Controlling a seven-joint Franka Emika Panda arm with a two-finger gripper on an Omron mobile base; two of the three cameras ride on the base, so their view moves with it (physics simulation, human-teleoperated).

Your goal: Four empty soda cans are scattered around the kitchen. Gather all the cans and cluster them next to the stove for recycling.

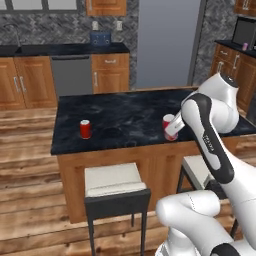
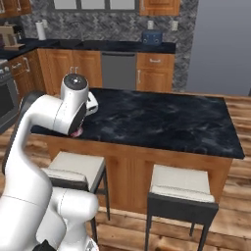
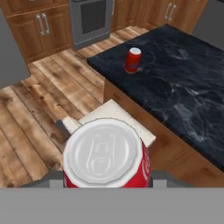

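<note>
claw: closed on red can, held upright over stool beside table | purpose: transport to stove | second can: upright on table, well apart

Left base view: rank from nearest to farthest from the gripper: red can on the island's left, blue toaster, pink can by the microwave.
1. Red can, on the island's left part, left of the gripper.
2. Pink can, far right counter.
3. Blue toaster, back counter.
</note>
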